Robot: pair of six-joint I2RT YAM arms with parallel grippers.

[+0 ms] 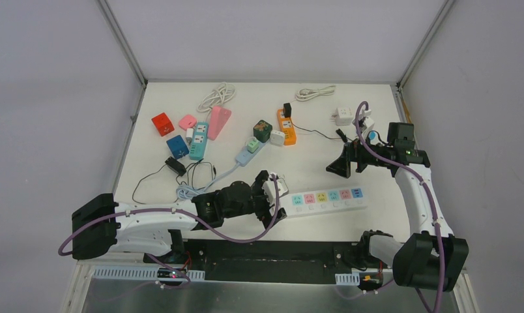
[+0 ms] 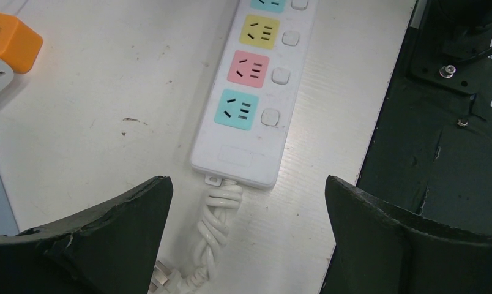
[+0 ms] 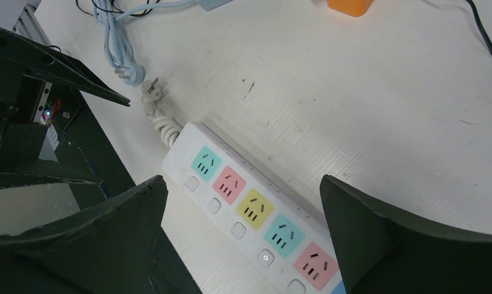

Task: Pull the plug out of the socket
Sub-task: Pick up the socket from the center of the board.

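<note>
**Both sets of fingers spread wide at the long strip; black plug seated farther back**

At far left a red cube, a blue cube and a black adaptor lie loose on the surface. A white adaptor touches the teal strip; whether it is seated is too small to tell. A green adaptor sits on the blue strip.

The left fingers stand wide apart, holding nothing, over the left end of the long strip. From above they hide that end. The left wrist view shows it: a knotted cord leaves the strip and runs to the strip's own loose plug, which is cut off by the bottom edge. The teal, pink and yellow sockets seen there are empty, and the top edge crops the rest.

Behind them, the black plug stands upright in the back end of the orange strip, well apart from both arms.

The right fingers are also spread wide and hold nothing, over bare surface behind the long strip's right half. In the right wrist view the bottom edge cuts the strip, and one button bears a power symbol. The right arm covers part of the white adaptors at back right.

No brand is readable. Print on the orange strip's corner in the left wrist view is too small to read.
</note>
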